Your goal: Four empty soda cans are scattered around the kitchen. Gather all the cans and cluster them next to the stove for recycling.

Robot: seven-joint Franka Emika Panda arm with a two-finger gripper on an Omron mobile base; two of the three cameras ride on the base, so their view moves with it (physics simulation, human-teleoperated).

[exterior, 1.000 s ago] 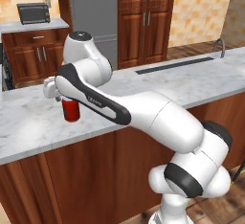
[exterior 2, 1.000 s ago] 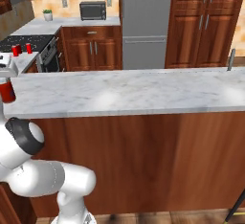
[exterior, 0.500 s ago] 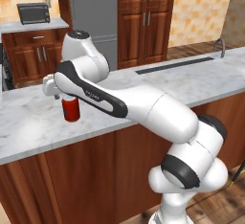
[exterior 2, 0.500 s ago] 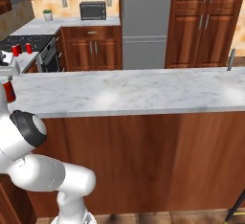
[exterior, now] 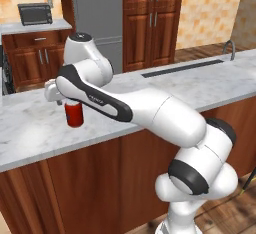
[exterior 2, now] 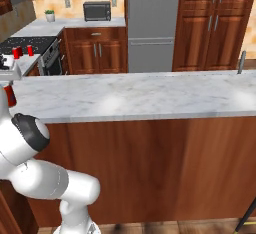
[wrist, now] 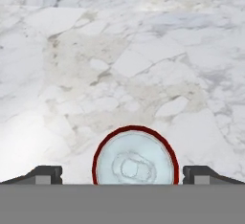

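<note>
1. Right now the tool (wrist: 122, 176) hangs directly above a red soda can (exterior: 74, 113) that stands upright on the marble table (exterior: 30, 128), near the table's left end in the left base view.
2. From the hand view the can's silver top (wrist: 134, 165) sits centred between the two dark fingertips (wrist: 45, 174), which stand wide apart on either side with clear marble showing between each tip and the can's rim. So the tool is open and holds nothing; neither tip touches the can.
3. In the right base view the same can (exterior 2: 9, 94) shows at the far left edge, partly behind the white arm.
4. Beyond it, two more red cans (exterior 2: 16, 53) stand close together on the far worktop just beside the black stove (exterior 2: 25, 44); I cannot tell whether they touch each other.
5. Judged from that, two of the four cans already seem to be delivered, this one is about to be picked up, and I cannot place the fourth from these pictures.
6. What is left for this can: lower the tool around its body, close on it, lift, and carry it over to the pair by the stove. After that the last can must be found and brought too.
7. A microwave (exterior 2: 97, 11) sits on the back worktop, well apart from the work.
</note>
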